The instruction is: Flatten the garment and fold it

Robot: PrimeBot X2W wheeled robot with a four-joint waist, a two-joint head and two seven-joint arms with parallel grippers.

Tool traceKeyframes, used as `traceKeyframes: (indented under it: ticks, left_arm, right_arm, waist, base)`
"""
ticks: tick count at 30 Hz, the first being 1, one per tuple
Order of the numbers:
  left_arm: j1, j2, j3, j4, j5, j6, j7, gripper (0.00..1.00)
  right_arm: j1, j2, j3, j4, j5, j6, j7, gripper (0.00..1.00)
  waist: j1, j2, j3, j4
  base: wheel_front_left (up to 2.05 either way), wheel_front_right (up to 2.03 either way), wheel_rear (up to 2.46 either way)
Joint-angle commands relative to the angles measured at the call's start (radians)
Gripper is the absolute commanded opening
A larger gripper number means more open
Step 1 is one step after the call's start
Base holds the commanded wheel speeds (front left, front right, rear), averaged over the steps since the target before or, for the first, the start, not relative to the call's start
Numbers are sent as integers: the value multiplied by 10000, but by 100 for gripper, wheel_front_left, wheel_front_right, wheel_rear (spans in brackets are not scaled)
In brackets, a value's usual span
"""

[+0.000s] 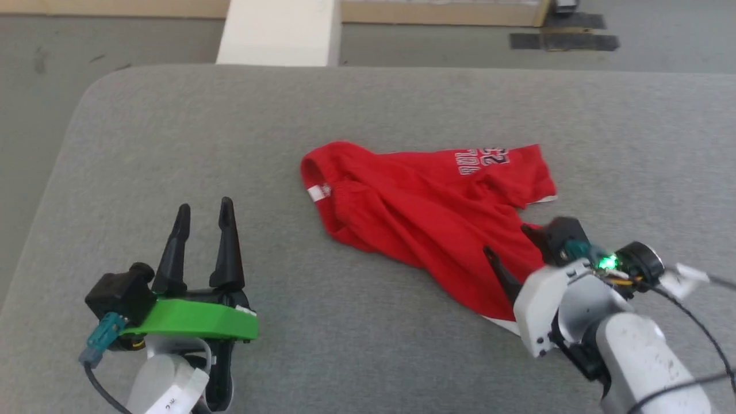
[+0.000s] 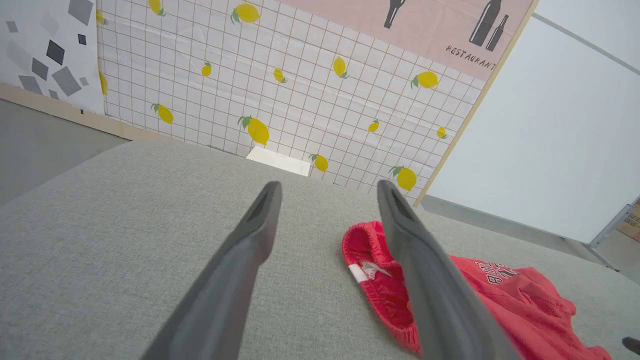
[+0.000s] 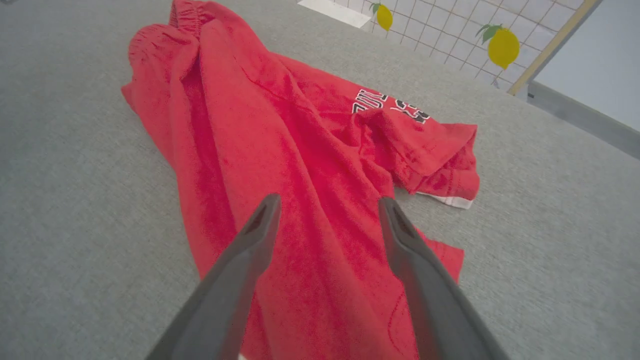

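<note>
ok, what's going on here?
A two-armed robot is working on a red garment lying crumpled on the grey padded surface; it is not flattened or folded yet. The left fingers are open, off to the garment's side, holding nothing. The right fingers are open too, poised over the cloth's near end, not gripping it.
</note>
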Motion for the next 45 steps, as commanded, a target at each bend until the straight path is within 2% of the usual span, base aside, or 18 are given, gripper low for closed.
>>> traceKeyframes:
  ticks: [1,3,4,6,8,13,18,23,28,35,36,37,41,45]
  left_arm:
    - [101,-52,56,-56,94,-77,-36,100]
    - [63,-80,97,-82,126,-120,-36,100]
    - [39,-89,114,-92,131,-139,-36,100]
    - [-8,-96,70,-107,8,-154,-36,100]
    - [-35,-98,26,-119,-126,-127,-37,100]
    - [-4,-100,-7,-168,-278,-5,-37,100]
    - [87,-101,-27,-232,-316,127,-37,100]
    - [-55,-101,-150,-261,-356,89,-37,100]
    - [-374,-102,-447,-316,-481,80,-37,100]
    - [-610,-102,-653,-379,-615,148,-37,100]
    - [-626,-102,-652,-365,-619,143,-37,100]
    - [-636,-102,-649,-351,-614,135,-37,100]
    - [-578,-102,-659,-326,-573,170,-37,100]
    - [-430,-102,-656,-206,-466,144,-37,100]
  right_arm:
    - [-299,-154,134,161,156,-15,401,100]
    - [-569,-307,283,391,387,-15,1035,100]
    - [-680,-372,330,500,479,-15,1358,96]
    - [-800,-458,490,615,722,-15,1869,32]
    - [-858,-548,618,597,937,-15,2187,0]
    - [-871,-738,676,170,1169,-15,2181,0]
    - [-1139,-744,158,-249,1217,-15,2015,0]
    - [-2094,-754,-618,-16,1262,-15,2141,0]
    - [-3518,-691,-2008,1325,893,-15,1737,0]
    - [-4917,-528,-3617,3746,-578,-15,952,0]
    - [-5029,-471,-3741,4062,-778,-15,849,76]
    - [-5104,-419,-3878,4283,-907,-15,750,100]
    - [-5124,-207,-4079,4743,-1329,-15,-189,100]
    - [-4544,75,-4082,4513,-1299,-15,-1720,100]
  waist:
    - [0,0,326,384]
    - [0,0,423,511]
    - [0,0,464,567]
    - [0,0,516,662]
    - [0,0,534,717]
    - [0,0,498,726]
    - [0,0,422,629]
    - [0,0,616,730]
    - [0,0,1066,1121]
    - [0,0,1621,1661]
    - [0,0,1651,1696]
    - [0,0,1659,1712]
    - [0,0,1513,1648]
    - [0,0,1034,1334]
  base:
    - [0,0,0]
    - [0,0,0]
    - [0,0,0]
    - [0,0,0]
    - [0,0,0]
    - [0,0,0]
    - [0,0,0]
    - [0,0,0]
    - [0,0,0]
    - [0,0,0]
    - [0,0,0]
    - [0,0,0]
    - [0,0,0]
    - [0,0,0]
